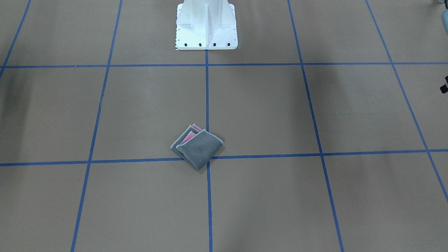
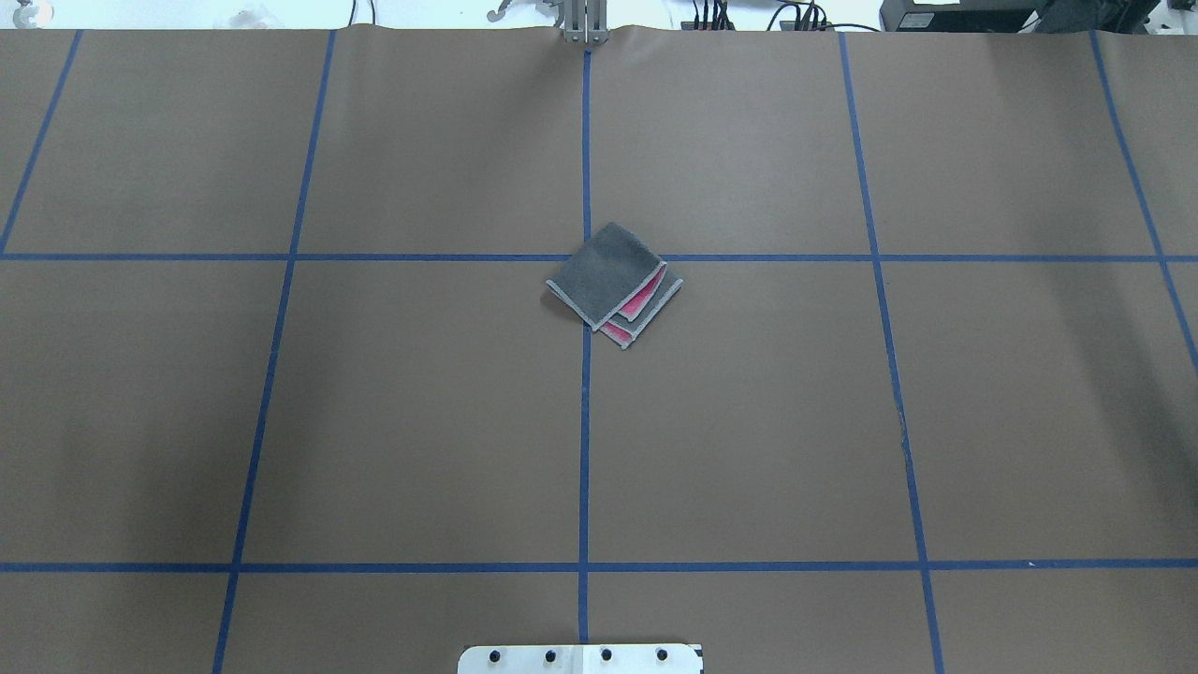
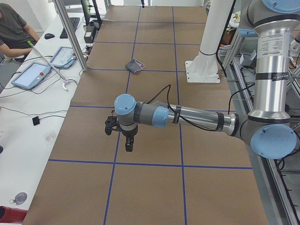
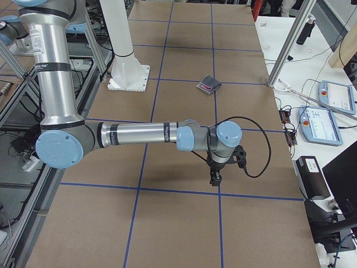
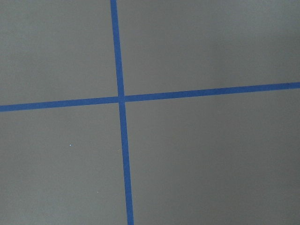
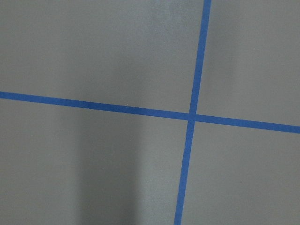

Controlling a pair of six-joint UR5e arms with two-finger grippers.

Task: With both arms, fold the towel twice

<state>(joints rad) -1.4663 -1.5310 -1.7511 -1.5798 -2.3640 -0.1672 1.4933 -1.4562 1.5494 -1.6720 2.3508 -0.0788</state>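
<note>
The towel (image 1: 197, 148) lies folded into a small square near the table's middle, dark grey face up, with pink showing between the layers at one edge. It also shows in the overhead view (image 2: 613, 281) and small in both side views (image 3: 136, 65) (image 4: 209, 85). The left gripper (image 3: 129, 146) hangs over the table far from the towel, toward the robot's left end. The right gripper (image 4: 215, 180) hangs likewise toward the right end. Both are open. Neither holds the towel. Both wrist views show only brown table and blue tape lines.
The white pedestal (image 1: 206, 28) stands at the robot's side of the table (image 2: 421, 421), which is brown with a blue tape grid. Side benches hold tablets and cables (image 3: 33, 75) (image 4: 329, 111). A seated person (image 3: 14, 28) is at the far bench.
</note>
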